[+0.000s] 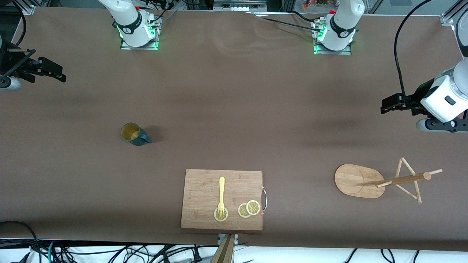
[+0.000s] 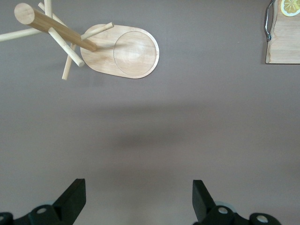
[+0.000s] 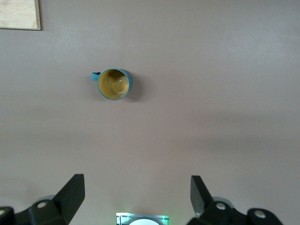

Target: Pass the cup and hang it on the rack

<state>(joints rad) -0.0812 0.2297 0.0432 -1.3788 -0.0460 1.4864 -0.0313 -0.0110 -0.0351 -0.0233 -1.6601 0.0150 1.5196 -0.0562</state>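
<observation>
The dark teal cup (image 1: 134, 134) with a yellow inside stands upright on the brown table toward the right arm's end, its handle pointing toward the left arm's end. It also shows in the right wrist view (image 3: 113, 84). The wooden rack (image 1: 384, 179) stands on its oval base toward the left arm's end, and shows in the left wrist view (image 2: 119, 51). My right gripper (image 1: 58, 74) is open and empty, high over the table's edge, well apart from the cup; its jaws (image 3: 137, 194) are wide apart. My left gripper (image 1: 384, 106) is open and empty, up over the table near the rack (image 2: 139, 197).
A rectangular bamboo cutting board (image 1: 201, 190) lies at the table's near edge, midway between cup and rack. It carries a yellow fork (image 1: 221, 195) and lemon slices (image 1: 249, 209). Cables run along the near edge.
</observation>
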